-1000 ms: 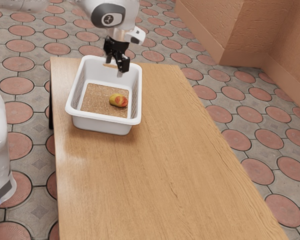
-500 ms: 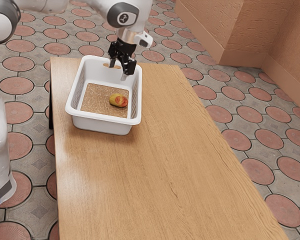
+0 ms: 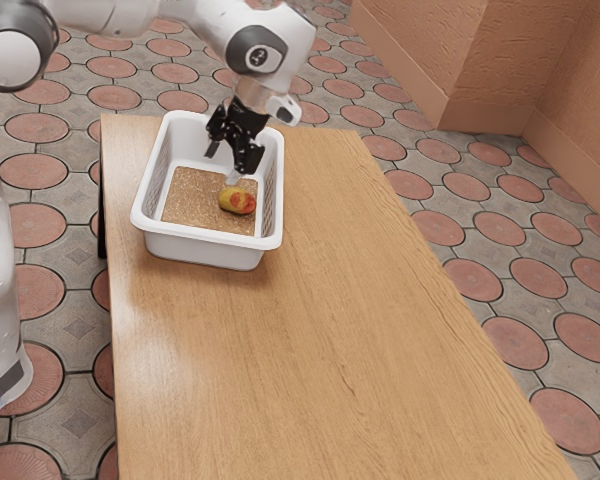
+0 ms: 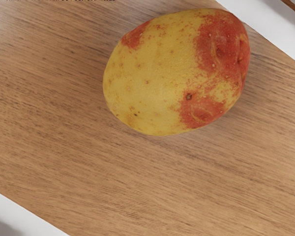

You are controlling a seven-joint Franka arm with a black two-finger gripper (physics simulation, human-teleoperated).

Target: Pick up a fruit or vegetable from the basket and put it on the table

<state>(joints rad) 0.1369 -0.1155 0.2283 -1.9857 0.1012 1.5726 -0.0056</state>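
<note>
One potato [image 3: 237,201] is lying on the brown, wood-grained bottom of the basket [image 3: 202,250], nearer the basket's wall on the exterior view's right; the claw [image 3: 223,166] is hovering over the inside of the basket, its two fingers standing wide apart and holding nothing; a poor grip is looking like the main risk, since the claw seems to be sitting off to one side of the potato, and closing there could be pinching only an end and sending it rolling against the basket's wall; a finger could also be catching that wall if the hand is reaching too far across, and too low a lift could be knocking the potato on the basket's rim on the way to the table [image 3: 350,320]; the potato is looking plump and oval, its yellow skin showing tiny specks and pits, with red patches spreading mostly over one end and a small dark spot sitting among them
</note>
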